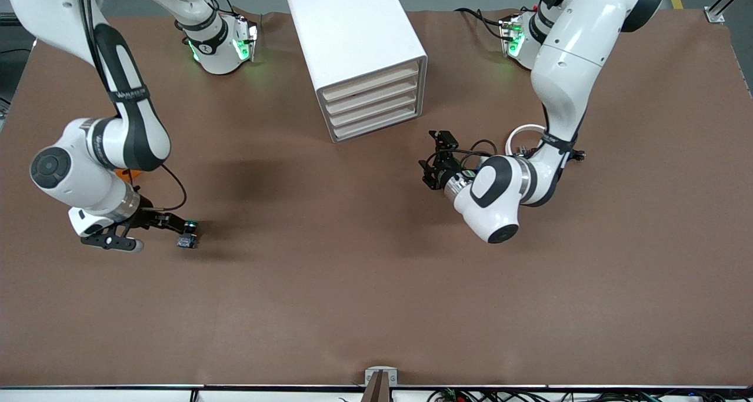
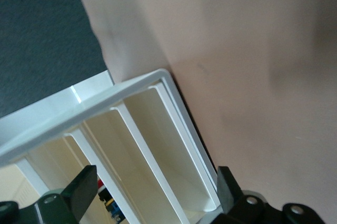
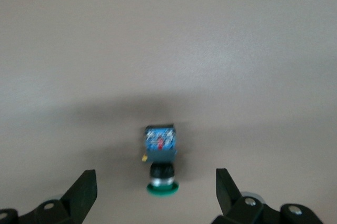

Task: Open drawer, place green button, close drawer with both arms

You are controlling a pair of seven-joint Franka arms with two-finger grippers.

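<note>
The white cabinet (image 1: 353, 37) stands near the robots' bases, its four cream drawers (image 1: 373, 102) all pushed in. The button (image 1: 187, 236) lies on its side on the brown table toward the right arm's end, showing a green cap, black middle and blue base. My right gripper (image 1: 156, 231) hangs open just over it. In the right wrist view the button (image 3: 160, 161) lies between and just ahead of the spread fingers of the right gripper (image 3: 156, 192), untouched. My left gripper (image 1: 433, 159) is open, pointing at the drawer fronts (image 2: 158, 150) from a short way off; the left gripper (image 2: 156, 192) holds nothing.
A white ring (image 1: 525, 133) lies on the table under the left arm's forearm. A bit of orange (image 1: 125, 171) shows beneath the right arm. A small red, black and blue thing (image 2: 108, 201) shows at one drawer front in the left wrist view.
</note>
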